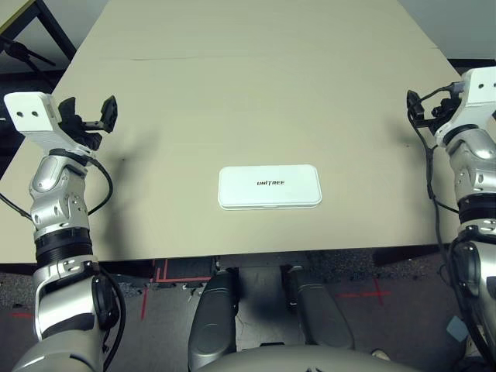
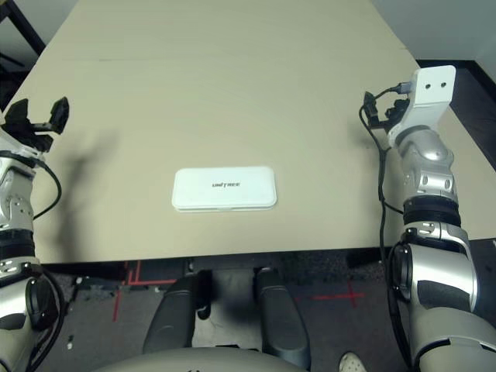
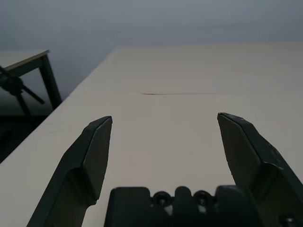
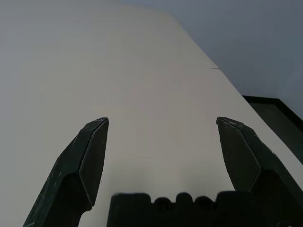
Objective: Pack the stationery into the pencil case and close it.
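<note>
The pencil case (image 1: pixel 270 187) lies shut and flat on the table (image 1: pixel 256 93), near the middle of the front edge, with its black "UNITREE" print facing up. The stationery is out of view. My left gripper (image 1: pixel 91 110) hangs raised over the table's left side, well away from the case, fingers open and empty. In the left wrist view the left gripper (image 3: pixel 164 117) has only bare tabletop between its fingers (image 3: pixel 97 146). My right gripper (image 1: pixel 419 105) is raised at the table's right edge, also open and empty. The right wrist view shows the same of the right gripper (image 4: pixel 162 120).
A thin seam (image 1: pixel 232 56) runs across the far part of the table. Beyond the left edge stand another table (image 3: pixel 28 56) and a dark tripod (image 3: pixel 14 87). Red tape marks (image 1: pixel 159 271) lie on the floor below the front edge.
</note>
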`<state>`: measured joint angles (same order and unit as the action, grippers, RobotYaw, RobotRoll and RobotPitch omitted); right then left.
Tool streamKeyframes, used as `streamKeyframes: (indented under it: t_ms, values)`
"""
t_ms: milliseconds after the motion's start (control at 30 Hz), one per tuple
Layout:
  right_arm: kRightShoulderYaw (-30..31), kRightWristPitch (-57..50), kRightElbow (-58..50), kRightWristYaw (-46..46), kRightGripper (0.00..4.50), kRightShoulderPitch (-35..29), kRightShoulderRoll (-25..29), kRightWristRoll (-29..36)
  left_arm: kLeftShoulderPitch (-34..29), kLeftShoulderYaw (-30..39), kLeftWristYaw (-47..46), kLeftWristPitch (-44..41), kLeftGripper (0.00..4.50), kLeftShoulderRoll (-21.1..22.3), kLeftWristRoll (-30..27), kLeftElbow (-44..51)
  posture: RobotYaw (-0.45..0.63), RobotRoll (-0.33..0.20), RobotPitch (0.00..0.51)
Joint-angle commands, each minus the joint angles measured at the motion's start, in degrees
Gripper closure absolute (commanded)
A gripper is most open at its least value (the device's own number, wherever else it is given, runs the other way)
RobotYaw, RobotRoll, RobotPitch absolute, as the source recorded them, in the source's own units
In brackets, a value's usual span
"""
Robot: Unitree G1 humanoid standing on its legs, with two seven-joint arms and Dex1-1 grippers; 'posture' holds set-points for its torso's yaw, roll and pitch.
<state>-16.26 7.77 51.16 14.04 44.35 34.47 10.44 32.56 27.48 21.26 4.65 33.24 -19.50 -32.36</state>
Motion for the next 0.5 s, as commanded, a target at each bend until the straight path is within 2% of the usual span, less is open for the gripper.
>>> streamKeyframes:
  t_ms: [33,300,500]
  values:
    - [-1.44,1.86,3.29,-1.93,0.0,0.92,0.26,-0.14,1.01,1.02,-1.29,2.68,0.03,0.99,0.37,-2.96,0.0,0.0,0.155]
    - [-1.09,3.17,6.97,-1.54,0.0,2.85,0.39,-0.16,2.67,0.18,-1.03,4.8,0.03,1.48,0.82,-6.52,-0.02,0.0,0.183]
    - [-0.49,3.28,7.4,-0.32,0.0,3.06,-0.22,-0.39,2.44,-0.83,-0.84,3.87,0.03,0.78,0.93,-4.56,-0.01,0.0,0.199]
